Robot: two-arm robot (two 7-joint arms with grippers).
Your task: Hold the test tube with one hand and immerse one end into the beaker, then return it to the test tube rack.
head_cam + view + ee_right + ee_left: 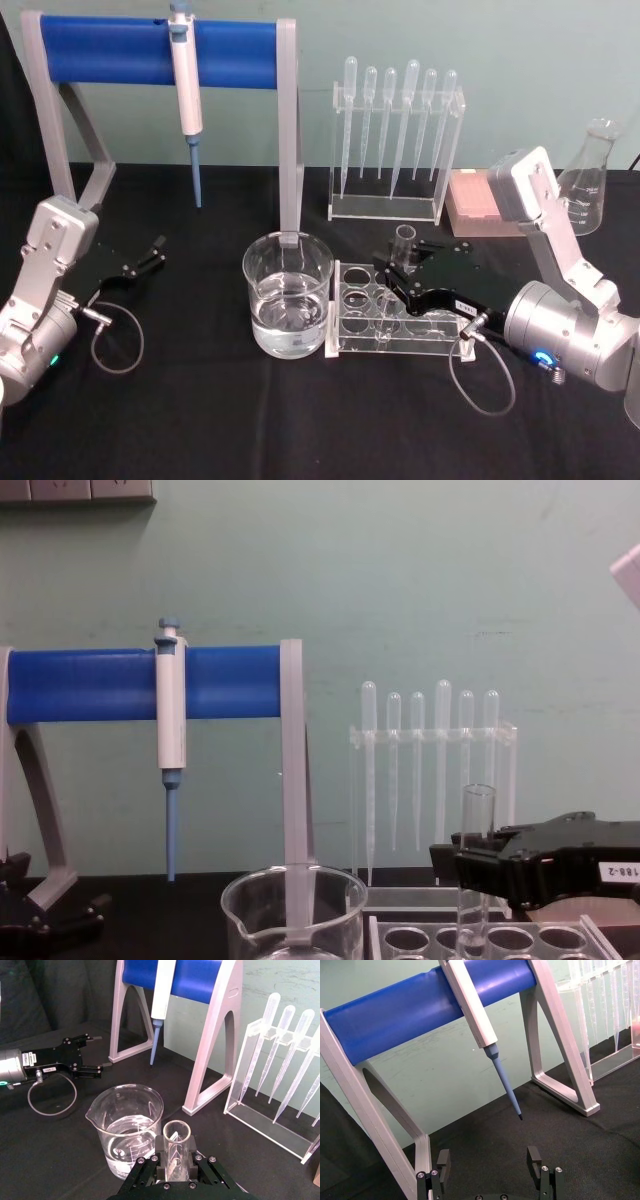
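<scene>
The test tube [405, 240] stands upright with my right gripper [395, 270] shut on its upper part. Its lower end reaches down into the clear rack [385, 318]. In the right wrist view the test tube [176, 1144] sits between the black jaws, open top showing. The beaker [288, 295], partly filled with clear liquid, stands just left of the rack, apart from the tube. In the chest view the test tube [477, 820] rises above the right gripper [450, 862], with the beaker [295, 915] to its left. My left gripper [150, 255] rests open at the far left, holding nothing.
A blue-barred stand [160, 52] with a hanging white-and-blue pipette [187, 90] spans the back left. A clear holder of several plastic pipettes [395, 140] stands behind the rack. A conical flask [588, 180] and a pink box [475, 200] sit at the back right.
</scene>
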